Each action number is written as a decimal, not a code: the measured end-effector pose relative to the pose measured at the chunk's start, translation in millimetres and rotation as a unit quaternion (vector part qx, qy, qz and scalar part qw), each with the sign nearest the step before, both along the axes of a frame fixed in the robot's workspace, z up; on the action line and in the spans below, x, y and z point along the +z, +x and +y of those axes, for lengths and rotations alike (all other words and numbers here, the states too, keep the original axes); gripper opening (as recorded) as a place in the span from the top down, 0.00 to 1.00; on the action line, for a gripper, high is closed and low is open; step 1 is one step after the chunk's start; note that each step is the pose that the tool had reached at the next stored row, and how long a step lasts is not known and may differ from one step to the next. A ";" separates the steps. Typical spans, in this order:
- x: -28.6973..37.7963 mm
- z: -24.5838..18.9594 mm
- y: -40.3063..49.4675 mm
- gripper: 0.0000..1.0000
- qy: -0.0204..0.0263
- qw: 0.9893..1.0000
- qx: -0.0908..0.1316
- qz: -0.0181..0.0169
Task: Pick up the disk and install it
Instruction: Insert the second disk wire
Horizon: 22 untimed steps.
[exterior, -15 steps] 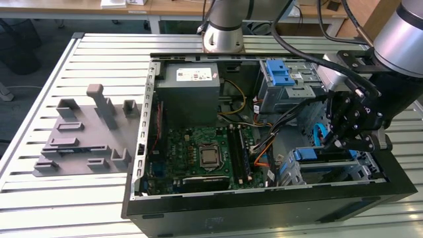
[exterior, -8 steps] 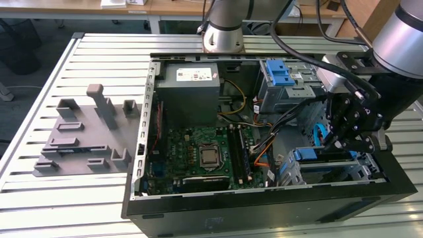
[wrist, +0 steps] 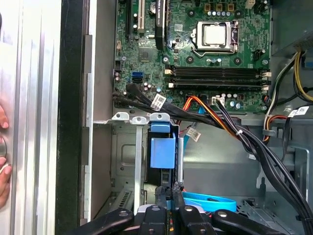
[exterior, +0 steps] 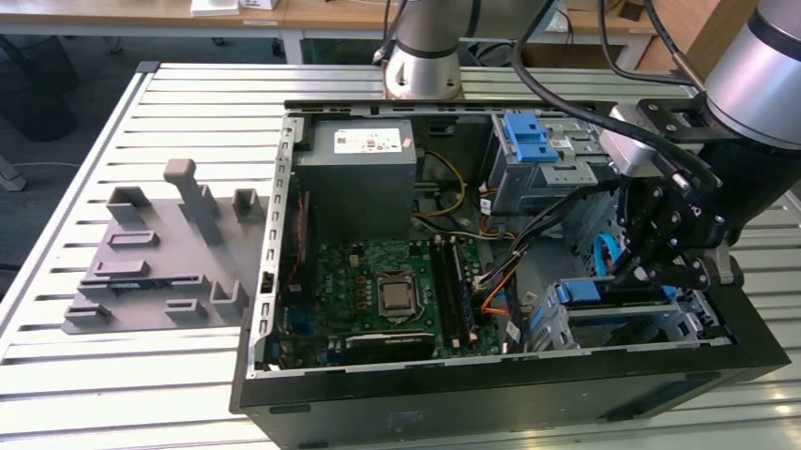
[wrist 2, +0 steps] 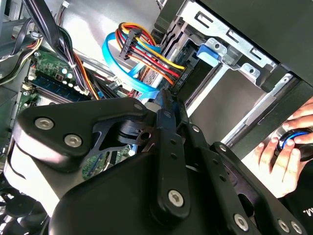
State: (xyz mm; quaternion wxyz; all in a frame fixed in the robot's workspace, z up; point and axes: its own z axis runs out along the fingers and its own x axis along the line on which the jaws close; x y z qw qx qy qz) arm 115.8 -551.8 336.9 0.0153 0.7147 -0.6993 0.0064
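We take the open computer case [exterior: 501,394] as landmark. It lies on the slatted bench [exterior: 188,394]. Inside it we see the green motherboard [exterior: 382,291], with the grey power supply [exterior: 363,178] beyond it. A grey moulded fixture [exterior: 157,248] rests on the bench beside the case, at the exterior view's left.

Green motherboard [exterior: 388,291], blue drive-cage latch [wrist: 162,152], black gripper [wrist: 170,196].
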 end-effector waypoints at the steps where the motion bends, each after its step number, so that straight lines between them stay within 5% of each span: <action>1: 0.1 0.0 0.0 0.84 0.000 1.000 0.000 0.000; 22: -1.6 -0.9 -1.4 0.84 0.000 1.000 0.000 -0.003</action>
